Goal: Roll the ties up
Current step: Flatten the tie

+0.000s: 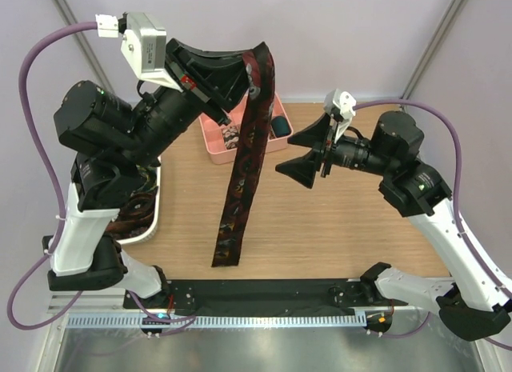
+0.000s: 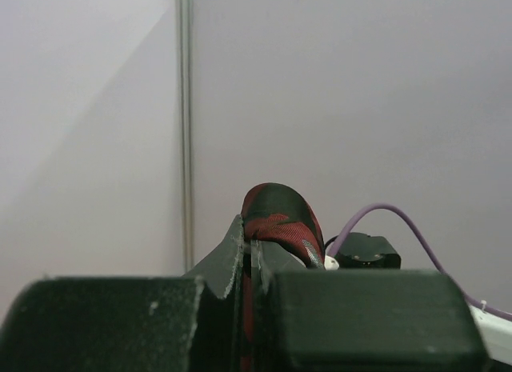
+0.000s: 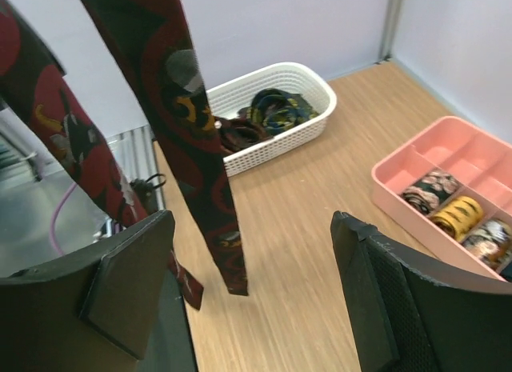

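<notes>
Left arm is reared up high over the left side of the table [image 1: 344, 228], wrist tipped forward and toward the middle. The left gripper [image 1: 244, 72] is clamped tight on the tie [image 1: 244, 164]. The left wrist view confirms it: both fingers [image 2: 228, 260] are pressed together with a red-and-black hump of fabric bulging just above them. From that pinch the tie folds over the fingertips and drops in a long dark strip. Its lower end hangs free in the air above the table.

Right arm reaches in well above the table from the right side, forearm level, and the right gripper [image 1: 302, 152] faces left toward the hanging strip. Its jaws are spread wide, with nothing between them. In the right wrist view the tie's two lengths hang ahead of the pads [image 3: 128, 284], up and to the left, clear of them.

At the far edge, the pink tray [image 1: 211, 142] holds coiled ties [image 3: 456, 216] in its compartments. At the left edge, the white mesh basket [image 3: 296, 120] has loose ties [image 3: 268, 112] heaped inside.
</notes>
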Controlling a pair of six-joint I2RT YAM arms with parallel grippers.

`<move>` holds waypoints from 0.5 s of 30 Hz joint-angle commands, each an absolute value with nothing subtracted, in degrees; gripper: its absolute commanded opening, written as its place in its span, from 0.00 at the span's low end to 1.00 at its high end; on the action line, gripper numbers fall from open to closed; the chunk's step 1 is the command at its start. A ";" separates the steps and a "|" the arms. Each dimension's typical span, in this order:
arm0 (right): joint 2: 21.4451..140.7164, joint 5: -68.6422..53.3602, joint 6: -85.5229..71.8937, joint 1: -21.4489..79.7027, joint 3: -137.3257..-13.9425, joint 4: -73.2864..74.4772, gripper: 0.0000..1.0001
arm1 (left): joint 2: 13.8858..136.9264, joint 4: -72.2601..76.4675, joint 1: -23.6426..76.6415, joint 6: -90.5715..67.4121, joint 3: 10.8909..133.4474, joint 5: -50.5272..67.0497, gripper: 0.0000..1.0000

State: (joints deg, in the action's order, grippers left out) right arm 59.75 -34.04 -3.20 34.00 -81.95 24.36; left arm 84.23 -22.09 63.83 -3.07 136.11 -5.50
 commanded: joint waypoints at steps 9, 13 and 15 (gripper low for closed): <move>59.94 -45.71 -4.92 36.30 -79.98 17.75 0.83 | 80.86 -19.69 63.81 -8.17 134.73 -0.36 0.01; 60.38 -43.69 -3.52 36.30 -80.33 19.07 0.86 | 81.21 -19.16 63.81 -10.10 135.79 4.04 0.00; 59.68 -39.74 -2.21 36.30 -79.55 18.64 0.90 | 81.21 -18.81 63.81 -10.90 135.97 4.83 0.00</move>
State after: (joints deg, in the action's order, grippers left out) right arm 60.27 -43.11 -4.21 35.97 -78.94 20.25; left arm 81.71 -21.87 63.83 -8.75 134.45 0.93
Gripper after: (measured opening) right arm 0.884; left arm 0.011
